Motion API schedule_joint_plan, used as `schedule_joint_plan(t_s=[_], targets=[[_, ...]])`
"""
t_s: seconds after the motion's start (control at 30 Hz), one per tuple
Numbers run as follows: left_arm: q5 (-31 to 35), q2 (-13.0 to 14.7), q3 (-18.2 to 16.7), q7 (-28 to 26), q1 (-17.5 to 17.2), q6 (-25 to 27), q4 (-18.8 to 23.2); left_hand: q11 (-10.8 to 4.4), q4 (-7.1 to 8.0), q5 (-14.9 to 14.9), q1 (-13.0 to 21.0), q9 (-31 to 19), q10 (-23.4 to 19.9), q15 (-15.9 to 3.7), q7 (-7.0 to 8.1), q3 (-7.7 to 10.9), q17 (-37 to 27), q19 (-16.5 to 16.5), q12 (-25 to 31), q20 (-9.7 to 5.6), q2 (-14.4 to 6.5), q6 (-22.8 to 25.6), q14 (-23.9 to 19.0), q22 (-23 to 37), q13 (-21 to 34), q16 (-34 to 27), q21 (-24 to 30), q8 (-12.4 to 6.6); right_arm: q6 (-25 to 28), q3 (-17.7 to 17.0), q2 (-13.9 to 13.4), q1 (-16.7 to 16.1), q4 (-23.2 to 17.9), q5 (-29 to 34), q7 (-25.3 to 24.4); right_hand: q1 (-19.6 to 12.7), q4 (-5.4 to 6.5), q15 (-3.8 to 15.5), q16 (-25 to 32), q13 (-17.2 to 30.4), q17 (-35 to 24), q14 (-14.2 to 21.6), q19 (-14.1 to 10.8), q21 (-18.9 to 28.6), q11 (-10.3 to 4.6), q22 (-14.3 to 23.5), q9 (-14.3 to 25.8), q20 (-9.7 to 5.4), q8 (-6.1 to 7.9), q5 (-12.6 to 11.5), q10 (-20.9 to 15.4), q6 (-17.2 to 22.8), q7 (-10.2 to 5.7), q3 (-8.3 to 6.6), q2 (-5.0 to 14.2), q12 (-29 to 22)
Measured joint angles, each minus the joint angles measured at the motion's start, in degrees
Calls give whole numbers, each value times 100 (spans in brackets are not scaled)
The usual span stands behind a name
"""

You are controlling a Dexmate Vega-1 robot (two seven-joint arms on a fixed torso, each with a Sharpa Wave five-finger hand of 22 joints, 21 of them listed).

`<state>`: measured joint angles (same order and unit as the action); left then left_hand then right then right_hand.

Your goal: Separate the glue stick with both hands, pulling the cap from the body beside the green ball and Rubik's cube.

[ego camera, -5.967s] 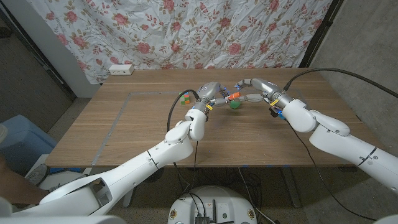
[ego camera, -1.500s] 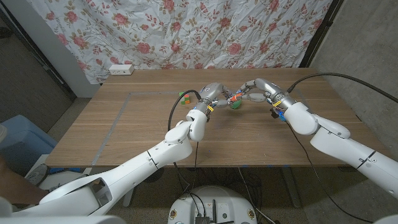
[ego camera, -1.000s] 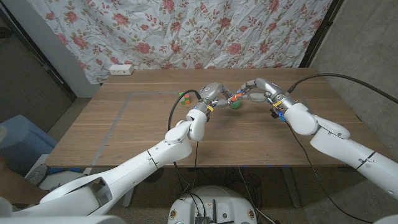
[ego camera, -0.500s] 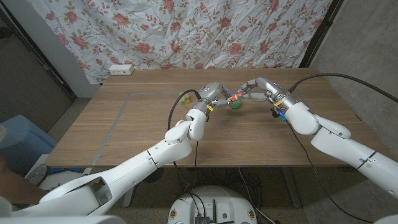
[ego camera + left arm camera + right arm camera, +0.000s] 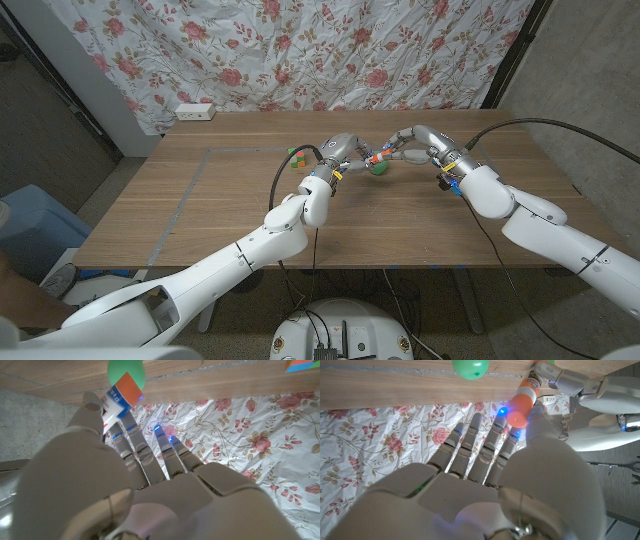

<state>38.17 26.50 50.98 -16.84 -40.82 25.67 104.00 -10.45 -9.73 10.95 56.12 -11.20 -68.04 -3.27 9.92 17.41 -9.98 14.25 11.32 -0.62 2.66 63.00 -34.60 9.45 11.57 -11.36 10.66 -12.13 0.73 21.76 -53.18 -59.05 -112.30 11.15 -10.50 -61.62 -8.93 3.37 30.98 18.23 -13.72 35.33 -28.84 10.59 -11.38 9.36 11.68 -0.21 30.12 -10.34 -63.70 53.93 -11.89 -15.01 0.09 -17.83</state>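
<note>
Rubik's cube point(image 5: 297, 156) sits furthest left of my cluster on the wooden table point(image 5: 200, 200), just beside my left hand point(image 5: 341, 150). That left hand holds the glue stick point(image 5: 372, 157) by its white labelled body; from the left wrist camera I see the stick point(image 5: 119, 400) pinched between the thumb and a finger, orange end up against the green ball point(image 5: 126, 372), other fingers stretched out straight. Green ball point(image 5: 378, 168) lies on the table right under the stick, between my two hands. The right hand point(image 5: 408, 145) meets the stick from the other side; from the right wrist camera the orange cap point(image 5: 520, 407) sits at my thumb side, fingers long and only slightly apart, but I cannot tell if the cap is truly gripped or just touched. Cap and body look joined. Floral cloth point(image 5: 300, 50) hangs behind the table.
</note>
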Motion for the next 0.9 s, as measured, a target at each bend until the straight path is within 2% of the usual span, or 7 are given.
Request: schedule_joint_plan(t_s=[0.9], targets=[[6,34,-28,-2,-39,-1,8,0,-3,11,0,0,0,0,0,-4,0,0,-7,0,0,0,0,0,4,0,0,13,-30,-104,-41,-30,-51,-55,21,1,32,-1,0,32,16,-2,21,0,-24,0,19,-20,-1,16,24,-44,0,126,-1,55]])
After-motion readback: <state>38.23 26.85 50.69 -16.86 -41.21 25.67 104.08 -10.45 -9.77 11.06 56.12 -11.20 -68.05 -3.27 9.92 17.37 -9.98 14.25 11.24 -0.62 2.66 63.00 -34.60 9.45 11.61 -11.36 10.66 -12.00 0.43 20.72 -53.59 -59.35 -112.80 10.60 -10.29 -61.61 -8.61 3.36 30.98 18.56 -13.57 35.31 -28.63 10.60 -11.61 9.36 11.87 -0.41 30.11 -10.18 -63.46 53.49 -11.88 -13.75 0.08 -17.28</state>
